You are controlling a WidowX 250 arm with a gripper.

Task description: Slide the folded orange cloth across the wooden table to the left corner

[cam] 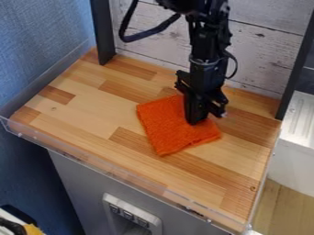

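The black gripper (pixel 208 116) hangs down from the top edge over the right part of an orange cloth (pixel 164 127). Its two fingers are nearly closed together, low by the cloth's upper right part. I see nothing held between them. The cloth lies mostly flat, roughly square and turned at an angle, on the wooden work surface (pixel 98 114). The gripper hides the cloth's upper right part.
A clear low rim (pixel 116 172) runs along the front edge. Whitewashed boards (pixel 264 53) stand behind, between dark upright posts on the left (pixel 102 32) and right (pixel 297 69). A white unit (pixel 299 124) is beyond the right edge.
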